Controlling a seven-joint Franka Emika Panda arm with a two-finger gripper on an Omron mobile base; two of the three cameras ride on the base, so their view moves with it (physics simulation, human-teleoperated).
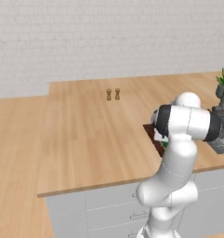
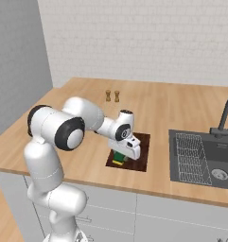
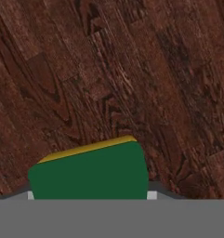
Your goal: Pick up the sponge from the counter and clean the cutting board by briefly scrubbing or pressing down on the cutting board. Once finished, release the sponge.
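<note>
The dark reddish-brown cutting board lies on the light wood counter close to its front edge. My gripper points down over the board's left part, shut on the sponge, whose green block has its yellow layer underneath. The sponge sits at or just above the board's surface; contact cannot be told. In the hand view the sponge lies between the fingers, with the board's wood grain close behind it. In the left base view my arm hides most of the board.
Two small brown shakers stand at the back of the counter. Right of the board is a dark sink with a wire rack and a black faucet. A potted plant stands at the far right.
</note>
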